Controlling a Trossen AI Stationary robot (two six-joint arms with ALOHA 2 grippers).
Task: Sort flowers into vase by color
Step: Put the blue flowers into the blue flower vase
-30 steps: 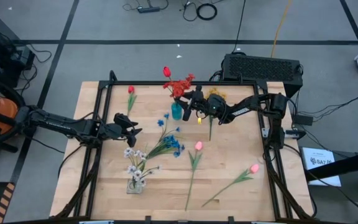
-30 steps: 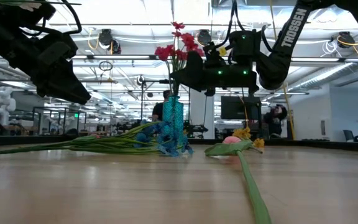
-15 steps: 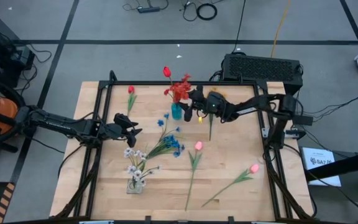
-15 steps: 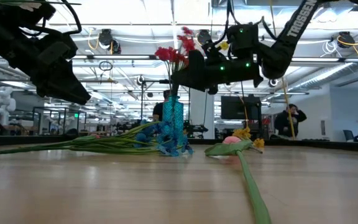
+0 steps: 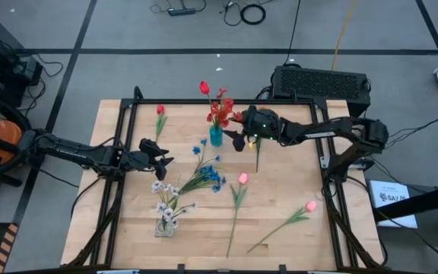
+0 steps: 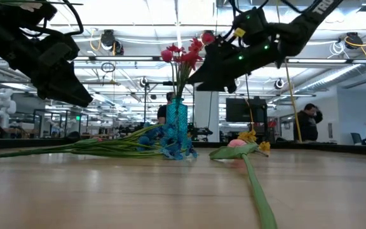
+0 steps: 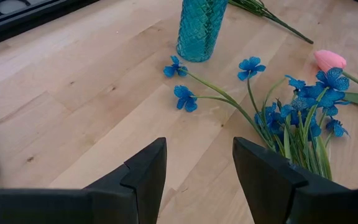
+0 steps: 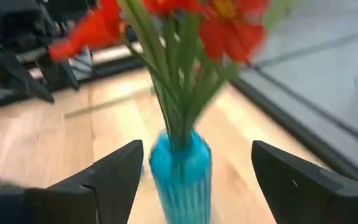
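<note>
Since the earlier frames the right tool (image 5: 238, 137) has let go of the red flowers (image 5: 220, 111) and drawn back from them, its fingers (image 8: 114, 180) now spread wide with nothing between them; the red spray stands upright in the blue vase (image 5: 216, 136), just in front of that tool, at the far middle of the desk (image 5: 280, 190). From the right wrist view the vase (image 8: 180, 171) sits between the two open fingers but apart from them. One more red flower (image 5: 204, 88) stands taller in the vase, and a single red tulip (image 5: 160, 111) lies near the far left corner. Blue flowers (image 5: 210, 175) lie flat in a loose spray near the middle of the desk, just beside the vase, with white flowers (image 5: 166, 199) in a clear vase (image 5: 166, 226) at the near left. Two pink tulips (image 5: 242, 179) (image 5: 311, 206) lie on their long stems toward the near right, and yellow flowers (image 6: 251, 136) lie beyond the right arm. Over the left side, the left tool (image 5: 166, 158) hangs above the desk, its fingers (image 7: 143, 171) partly apart and holding nothing, with the blue spray (image 7: 297, 109) just ahead of it.
</note>
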